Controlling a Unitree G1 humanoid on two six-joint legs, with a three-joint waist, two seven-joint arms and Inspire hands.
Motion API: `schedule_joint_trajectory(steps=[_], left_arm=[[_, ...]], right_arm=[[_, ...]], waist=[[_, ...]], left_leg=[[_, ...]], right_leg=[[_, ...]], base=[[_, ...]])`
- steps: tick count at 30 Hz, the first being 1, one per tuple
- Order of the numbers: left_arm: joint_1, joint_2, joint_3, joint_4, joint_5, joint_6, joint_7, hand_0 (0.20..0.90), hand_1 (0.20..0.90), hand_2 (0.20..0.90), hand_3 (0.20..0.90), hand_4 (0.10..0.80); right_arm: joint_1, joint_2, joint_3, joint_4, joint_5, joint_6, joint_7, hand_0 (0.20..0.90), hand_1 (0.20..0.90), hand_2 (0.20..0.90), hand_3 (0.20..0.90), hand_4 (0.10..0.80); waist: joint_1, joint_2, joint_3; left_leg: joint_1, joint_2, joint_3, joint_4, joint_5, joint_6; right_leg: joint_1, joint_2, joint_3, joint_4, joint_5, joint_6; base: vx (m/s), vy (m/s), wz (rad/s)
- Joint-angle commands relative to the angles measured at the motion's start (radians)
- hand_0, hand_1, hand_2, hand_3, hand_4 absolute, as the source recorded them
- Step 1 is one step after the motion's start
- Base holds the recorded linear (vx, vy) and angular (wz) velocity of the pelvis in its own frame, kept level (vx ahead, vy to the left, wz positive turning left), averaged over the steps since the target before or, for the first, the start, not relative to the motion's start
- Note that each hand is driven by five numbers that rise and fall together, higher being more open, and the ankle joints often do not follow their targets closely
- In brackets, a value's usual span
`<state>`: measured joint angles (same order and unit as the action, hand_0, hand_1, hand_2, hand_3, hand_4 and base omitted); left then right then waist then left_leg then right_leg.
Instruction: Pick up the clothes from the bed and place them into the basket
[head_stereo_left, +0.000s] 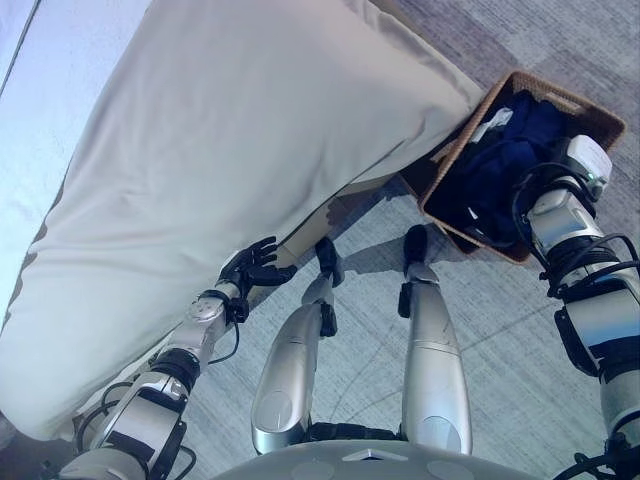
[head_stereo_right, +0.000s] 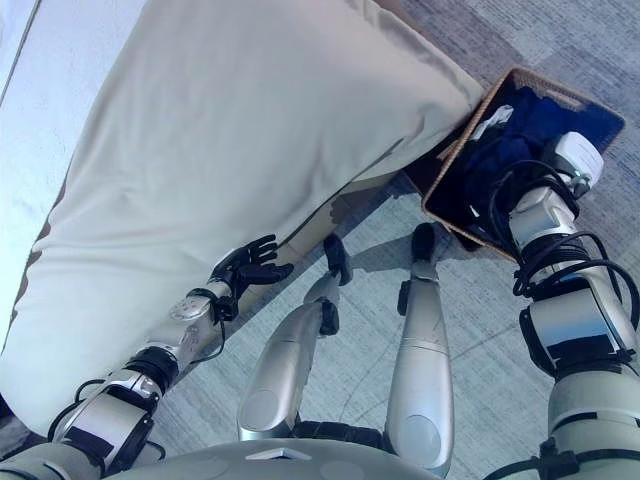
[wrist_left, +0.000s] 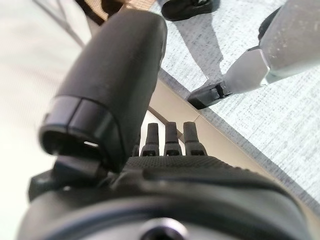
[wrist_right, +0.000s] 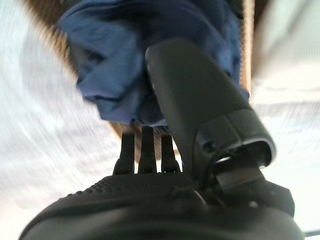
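Note:
A brown woven basket (head_stereo_left: 563, 97) stands on the floor at the bed's corner, holding dark blue clothes (head_stereo_left: 512, 148). My right arm reaches over the basket. In the right wrist view my right hand (wrist_right: 150, 187) has its thumb and fingers straight above the blue clothes (wrist_right: 112, 75), with nothing pinched. My left hand (head_stereo_left: 254, 268) hangs at the bed's near edge, its fingers relaxed and empty. The bed (head_stereo_left: 230, 150) has a beige cover, and I see no clothes on the part that shows.
Grey carpet (head_stereo_left: 500, 330) lies around the basket. The bed's wooden frame corner (head_stereo_left: 345, 212) stands close to the basket's near side. The left wrist view shows the carpet (wrist_left: 270, 115) past my left hand.

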<state>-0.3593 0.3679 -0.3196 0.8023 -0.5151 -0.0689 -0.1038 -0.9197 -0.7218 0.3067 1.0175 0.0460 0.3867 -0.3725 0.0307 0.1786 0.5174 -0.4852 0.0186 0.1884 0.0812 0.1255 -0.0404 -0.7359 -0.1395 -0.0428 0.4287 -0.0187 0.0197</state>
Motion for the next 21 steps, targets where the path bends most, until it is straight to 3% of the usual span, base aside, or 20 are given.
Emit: schedule_joint_trajectory(steps=[1,4,7,10,12,17,21], left_arm=[[0.039,0.032,0.001,-0.046,-0.029,-0.025,0.008,0.900,0.900,0.900,0.900,0.800],[0.055,0.012,0.008,-0.041,-0.035,-0.026,0.009,0.900,0.900,0.900,0.900,0.800],[0.076,-0.009,0.022,-0.025,-0.033,-0.025,0.013,0.900,0.900,0.900,0.900,0.800],[0.101,-0.021,0.049,0.010,-0.014,-0.004,0.012,0.900,0.900,0.900,0.900,0.800],[0.119,-0.023,0.069,0.039,0.011,0.013,0.011,0.900,0.900,0.900,0.900,0.800],[0.208,-0.015,0.124,0.124,0.111,0.053,0.007,0.900,0.900,0.900,0.900,0.800],[0.272,-0.030,0.162,0.187,0.158,0.077,0.005,0.900,0.900,0.900,0.900,0.800]], right_arm=[[-0.017,-0.072,-0.065,-0.025,0.205,-0.099,-0.123,0.900,0.900,0.900,0.900,0.800],[0.058,-0.046,-0.157,-0.056,0.304,-0.192,-0.170,0.900,0.900,0.900,0.900,0.800],[0.166,0.003,-0.241,-0.137,0.337,-0.291,-0.213,0.900,0.900,0.900,0.900,0.800],[0.309,0.079,-0.303,-0.273,0.368,-0.389,-0.250,0.900,0.900,0.900,0.900,0.800],[0.397,0.126,-0.332,-0.352,0.419,-0.431,-0.208,0.900,0.900,0.900,0.900,0.800],[0.670,0.212,-0.422,-0.508,0.457,-0.527,-0.116,0.900,0.900,0.900,0.900,0.800],[0.766,0.247,-0.474,-0.572,0.443,-0.563,-0.075,0.900,0.900,0.900,0.900,0.800]], waist=[[-0.034,0.097,0.003],[-0.049,0.094,0.003],[-0.068,0.078,0.003],[-0.097,0.032,0.003],[-0.110,-0.002,-0.008],[-0.121,-0.106,-0.152],[-0.127,-0.146,-0.265]], left_leg=[[-0.081,-0.022,-0.069,0.091,-0.073,-0.012],[-0.038,-0.027,-0.069,0.073,-0.080,-0.012],[0.011,-0.020,-0.058,0.049,-0.068,-0.005],[0.117,-0.017,-0.053,0.013,-0.079,-0.002],[0.186,-0.014,-0.051,-0.017,-0.085,0.001],[0.345,-0.006,-0.039,-0.099,-0.117,0.012],[0.437,-0.008,-0.021,-0.116,-0.148,0.027]], right_leg=[[0.030,0.019,-0.092,0.080,-0.163,-0.023],[0.065,0.022,-0.085,0.048,-0.153,-0.020],[0.114,0.032,-0.086,-0.023,-0.096,-0.019],[0.224,0.037,-0.078,-0.102,-0.060,-0.003],[0.301,0.041,-0.072,-0.161,-0.036,0.007],[0.502,0.053,-0.045,-0.337,0.024,0.047],[0.601,0.059,-0.029,-0.405,0.051,0.065]], base=[[0.016,0.123,0.07],[0.027,0.152,0.07],[-0.070,0.171,0.04],[0.032,0.169,-0.06],[0.057,0.150,-0.12],[0.163,0.089,-0.07],[0.204,0.137,-0.10]])
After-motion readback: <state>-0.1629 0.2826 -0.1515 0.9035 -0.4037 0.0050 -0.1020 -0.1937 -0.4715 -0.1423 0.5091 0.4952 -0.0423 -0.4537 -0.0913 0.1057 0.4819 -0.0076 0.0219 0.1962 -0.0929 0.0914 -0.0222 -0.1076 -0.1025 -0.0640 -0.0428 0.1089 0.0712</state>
